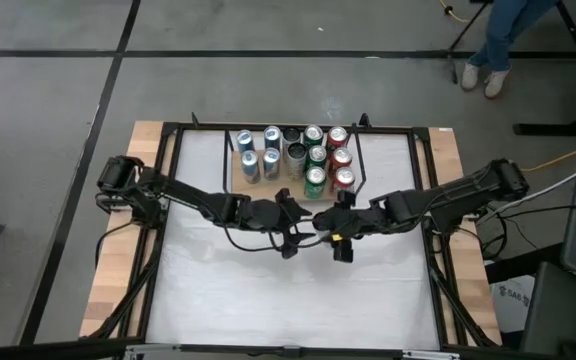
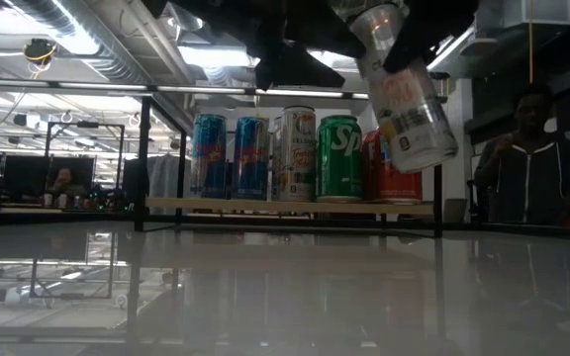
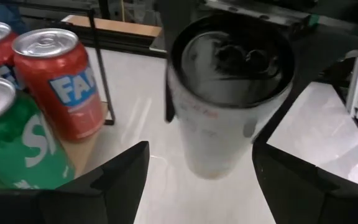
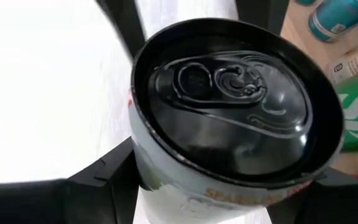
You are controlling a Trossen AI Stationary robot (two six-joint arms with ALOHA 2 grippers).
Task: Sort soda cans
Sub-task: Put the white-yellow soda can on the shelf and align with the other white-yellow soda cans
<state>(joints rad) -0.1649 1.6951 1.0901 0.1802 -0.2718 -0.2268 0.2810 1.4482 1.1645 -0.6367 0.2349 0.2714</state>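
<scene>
Right gripper (image 1: 340, 237) at mid-table, jaws closed on a silver can (image 2: 407, 107) and carrying it clear of the white table top (image 1: 288, 290); in the low view the can hangs tilted, top end uppermost, with nothing under it. From the right wrist view, dark fingers (image 4: 101, 177) pressed to both sides of the can's body just under the rim, pull-tab end (image 4: 229, 93) facing the camera. Left gripper (image 1: 290, 222) right alongside, reaching in from the other side, jaws spread wide and holding nothing; in the left wrist view its two fingertips (image 3: 120, 177) stand well apart with the held can (image 3: 222, 93) between and beyond them, not touching either. Whether the two grippers themselves touch cannot be told from above. Remaining soda cans (image 1: 293, 155) grouped upright on the wooden board (image 1: 298, 185) at the far edge of the table: blue-and-silver ones (image 2: 231, 156) to the left, pale silver ones in the middle, green ones (image 2: 338, 158) next, red ones (image 1: 340, 158) on the right. Closest to the left gripper, a red can (image 3: 64, 84) and a green can (image 3: 11, 149) standing side by side at the board's near edge. A person (image 2: 530, 163) behind the table in the low view.
</scene>
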